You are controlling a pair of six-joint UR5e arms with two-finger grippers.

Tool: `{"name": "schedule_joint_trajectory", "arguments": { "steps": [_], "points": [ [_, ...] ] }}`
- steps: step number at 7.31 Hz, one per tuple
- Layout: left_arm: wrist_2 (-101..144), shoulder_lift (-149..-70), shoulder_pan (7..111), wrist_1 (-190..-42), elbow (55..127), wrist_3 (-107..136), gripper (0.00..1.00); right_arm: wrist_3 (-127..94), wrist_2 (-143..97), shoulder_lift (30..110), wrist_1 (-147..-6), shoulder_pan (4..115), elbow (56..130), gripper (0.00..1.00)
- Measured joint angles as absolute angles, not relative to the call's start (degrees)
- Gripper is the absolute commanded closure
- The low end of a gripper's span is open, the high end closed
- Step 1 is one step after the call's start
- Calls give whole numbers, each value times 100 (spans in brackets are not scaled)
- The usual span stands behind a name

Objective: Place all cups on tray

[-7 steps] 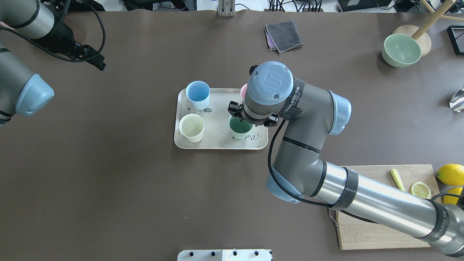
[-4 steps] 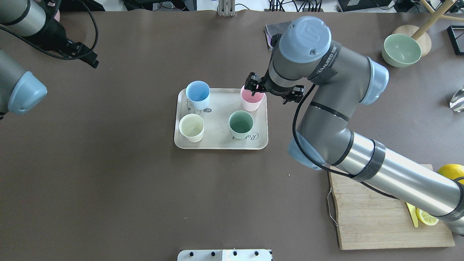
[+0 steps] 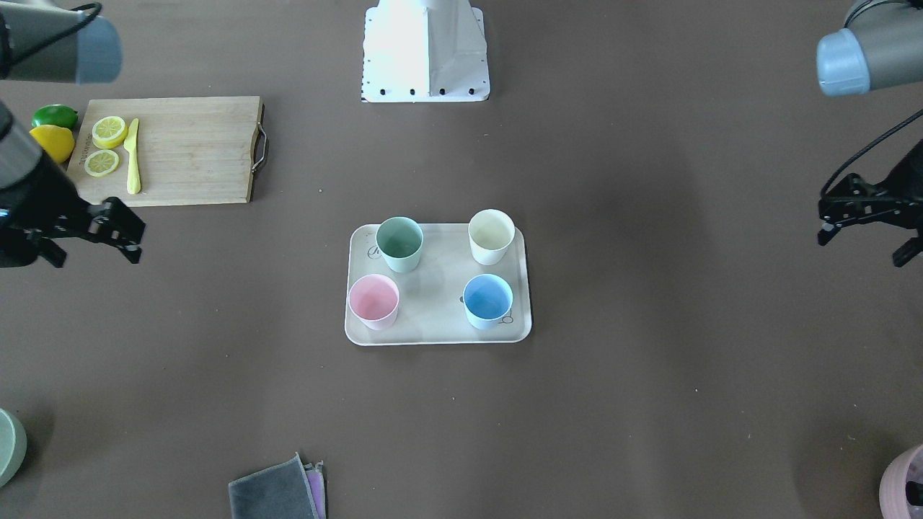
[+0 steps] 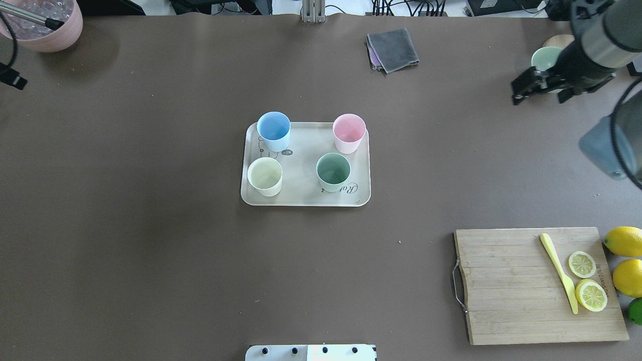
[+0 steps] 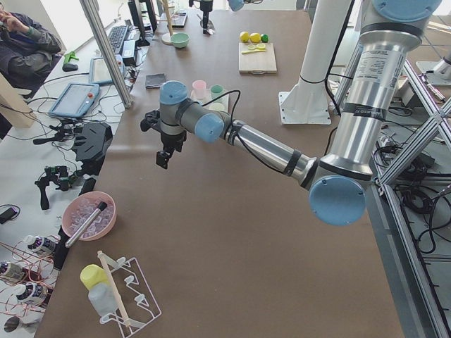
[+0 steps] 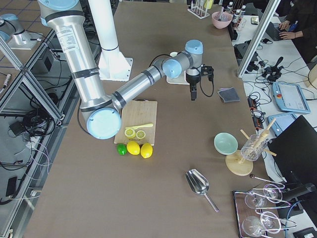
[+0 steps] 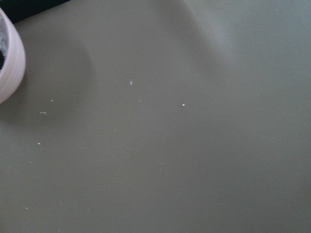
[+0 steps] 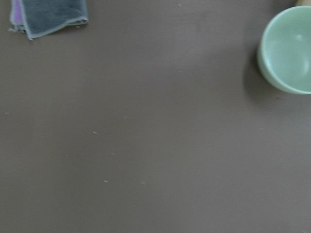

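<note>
The beige tray (image 4: 303, 170) lies mid-table, also in the front view (image 3: 440, 306). Four cups stand upright on it: light blue (image 4: 274, 128), pink (image 4: 349, 130), cream-white (image 4: 265, 175) and mint green (image 4: 333, 170). The front view shows them too: mint green (image 3: 399, 241), cream-white (image 3: 491, 234), pink (image 3: 373, 299), light blue (image 3: 487, 299). My right gripper (image 4: 516, 93) hangs open and empty far to the tray's right (image 3: 135, 241). My left gripper (image 3: 822, 223) looks open and empty far to the tray's left, at the overhead view's edge (image 4: 12, 80).
A wooden cutting board (image 4: 521, 286) with a yellow knife and lemon slices lies front right, with whole lemons beside it. A grey cloth (image 4: 392, 49) lies at the back. A green bowl (image 8: 286, 48) sits back right under my right arm. A mauve pot (image 4: 42, 25) stands back left.
My right arm has drawn back from over the tray to the back right, with the mint green cup left standing on the tray. My left arm has moved further left.
</note>
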State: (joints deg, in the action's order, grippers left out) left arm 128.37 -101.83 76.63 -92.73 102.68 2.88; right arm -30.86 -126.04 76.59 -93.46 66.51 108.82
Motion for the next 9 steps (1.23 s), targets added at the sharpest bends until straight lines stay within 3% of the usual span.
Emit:
{"name": "schedule_joint_trajectory", "arguments": {
  "steps": [3,5,9],
  "points": [
    [13071,-9803,8955,-8087,10205,-1899,1,-107,-13271,9359,-9352,8545,10836,0],
    [13073,-9200,9177,-7975,10114,-2376,1,721,-13047,10263,-9337,9320,10670,0],
    [13075,-8777,9218,-8102,9867,-2283,1,878,-12946,10530,-9274,9474,10296,0]
  ]
}}
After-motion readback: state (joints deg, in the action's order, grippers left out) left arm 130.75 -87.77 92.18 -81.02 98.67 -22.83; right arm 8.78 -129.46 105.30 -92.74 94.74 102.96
